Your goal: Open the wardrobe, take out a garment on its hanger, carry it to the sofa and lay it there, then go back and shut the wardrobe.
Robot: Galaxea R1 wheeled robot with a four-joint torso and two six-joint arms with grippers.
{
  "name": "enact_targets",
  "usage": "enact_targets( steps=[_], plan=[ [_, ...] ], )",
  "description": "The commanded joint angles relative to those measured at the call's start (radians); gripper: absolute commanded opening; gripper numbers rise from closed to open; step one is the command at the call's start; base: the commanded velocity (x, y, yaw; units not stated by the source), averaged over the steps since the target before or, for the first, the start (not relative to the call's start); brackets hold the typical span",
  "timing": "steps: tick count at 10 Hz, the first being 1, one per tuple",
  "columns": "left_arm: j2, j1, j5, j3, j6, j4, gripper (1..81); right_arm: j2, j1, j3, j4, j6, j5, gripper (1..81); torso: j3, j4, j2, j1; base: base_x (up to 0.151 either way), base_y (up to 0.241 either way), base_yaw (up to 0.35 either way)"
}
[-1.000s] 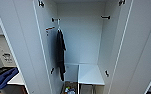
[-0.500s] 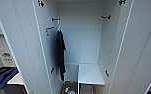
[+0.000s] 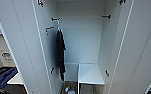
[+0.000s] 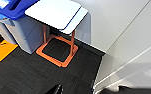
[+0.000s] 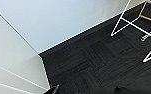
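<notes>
1. One wardrobe (image 3: pixel 86 42) is seen with both doors swung open.
2. One dark garment (image 3: pixel 60 53) is hung at its left side; its hanger is hard to make out.
3. One small counter (image 4: pixel 57 13) stands beside one blue-lidded bin (image 4: pixel 14 23).
4. Whether either claw is open or closed cannot be told.

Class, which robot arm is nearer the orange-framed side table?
Left: its wrist view looks down on the orange-framed side table close by; the right wrist faces white wire legs instead.
</notes>
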Motion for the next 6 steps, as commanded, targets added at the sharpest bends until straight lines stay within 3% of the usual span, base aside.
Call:
enact_targets(
  steps=[1,4,6],
  plan=[
    [0.035,-0.276,0.267,-0.053,-0.009,-0.058,81.1,-0.09,0.202,0.168,0.116,0.027,-0.073,81.1,0.0,0.0,0.0,0.0,0.0,0.0,0.0],
    [0.165,-0.289,0.306,-0.049,-0.009,-0.124,81.1,-0.07,0.238,0.342,0.196,0.028,-0.084,81.1,-0.001,0.0,0.0,0.0,0.0,0.0,0.0],
    [0.261,-0.258,0.332,-0.043,-0.009,-0.135,81.1,-0.026,0.212,0.417,0.205,0.027,-0.084,81.1,-0.001,0.0,0.001,0.0,0.0,0.0,0.0]
  ],
)
